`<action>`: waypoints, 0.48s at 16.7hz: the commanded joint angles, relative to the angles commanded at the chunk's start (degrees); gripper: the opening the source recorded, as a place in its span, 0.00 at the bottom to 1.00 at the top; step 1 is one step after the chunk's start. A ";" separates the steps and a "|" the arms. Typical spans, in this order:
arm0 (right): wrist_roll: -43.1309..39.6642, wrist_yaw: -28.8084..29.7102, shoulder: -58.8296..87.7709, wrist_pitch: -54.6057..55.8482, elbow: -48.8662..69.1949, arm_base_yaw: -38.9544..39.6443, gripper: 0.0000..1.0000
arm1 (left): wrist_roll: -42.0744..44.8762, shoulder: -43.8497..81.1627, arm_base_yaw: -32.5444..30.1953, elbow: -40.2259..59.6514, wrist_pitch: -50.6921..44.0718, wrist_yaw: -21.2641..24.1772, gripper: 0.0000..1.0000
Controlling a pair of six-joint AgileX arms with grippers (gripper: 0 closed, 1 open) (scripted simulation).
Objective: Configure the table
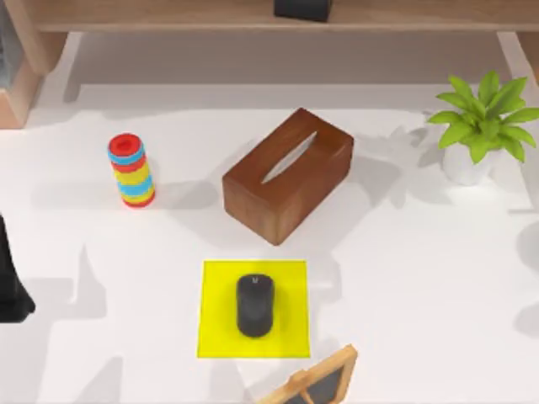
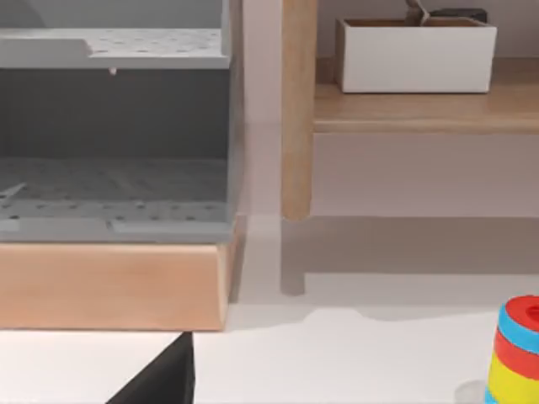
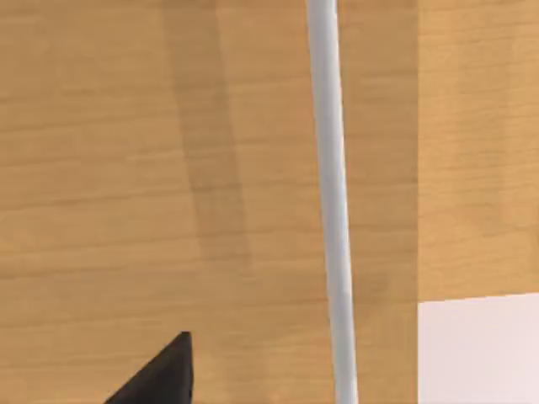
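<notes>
The white table [image 1: 421, 278] spreads across the top view. Near its front middle a black mouse [image 1: 254, 305] lies on a yellow square mat [image 1: 290, 337]. Behind it a brown wooden tissue box [image 1: 289, 174] stands at an angle. A stack of red, blue and yellow rings [image 1: 130, 170] stands at the left, and its edge [image 2: 518, 353] also appears in the left wrist view. My left arm [image 1: 10, 282] is a dark shape at the table's left edge, apart from all of these. A black bit of the left gripper [image 2: 160, 379] juts in low in its wrist view; likewise the right gripper [image 3: 160, 374].
A potted green plant [image 1: 484, 126] stands at the back right. A wood-framed slate [image 1: 316, 383] leans at the front edge. A wooden shelf [image 1: 168, 15] runs along the back, with a white box [image 2: 413, 55] on it and a grey rack [image 2: 114, 126] beside it. The right wrist view faces a wooden panel [image 3: 126, 168] with a pale rod [image 3: 330, 194].
</notes>
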 joint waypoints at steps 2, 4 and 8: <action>-3.41 0.23 4.16 3.29 1.34 -1.56 1.00 | 0.00 0.00 0.00 0.00 0.00 0.00 1.00; -5.20 0.43 6.68 4.97 2.32 -2.27 1.00 | 0.00 0.00 0.00 0.00 0.00 0.00 1.00; -5.53 0.48 7.17 5.27 2.52 -2.38 1.00 | 0.00 0.00 0.00 0.00 0.00 0.00 1.00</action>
